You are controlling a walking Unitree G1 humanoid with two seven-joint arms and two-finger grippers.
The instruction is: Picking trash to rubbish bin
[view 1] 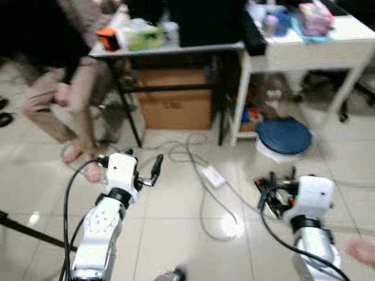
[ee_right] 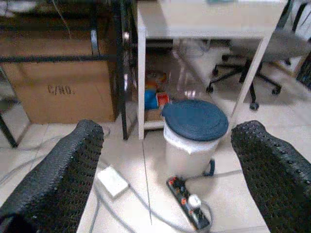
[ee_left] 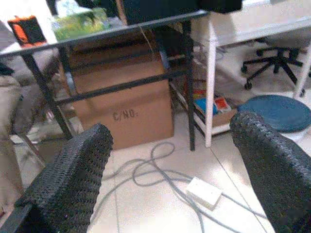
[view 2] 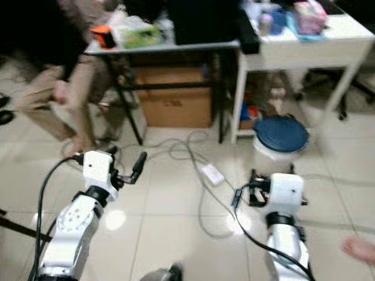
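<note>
grippers raised over tiled floor (view 1: 176,234), both with fingers apart.
right gripper (ee_right: 165,160) faces blue-lidded bin (ee_right: 194,133) near white desk (ee_right: 204,22); left gripper (ee_left: 170,170) faces cardboard box (ee_left: 121,104).

seated person (view 1: 64,88) cropped at the frame top, desk items (view 1: 140,35) blurred, grey floor object (view 1: 173,274) cut off

A white rubbish bin (ee_right: 192,141) stands upright on the tiled floor (ee_right: 131,170), its round blue lid (ee_right: 195,118) shut. It sits just beside the white desk's leg (ee_right: 141,82).
</note>
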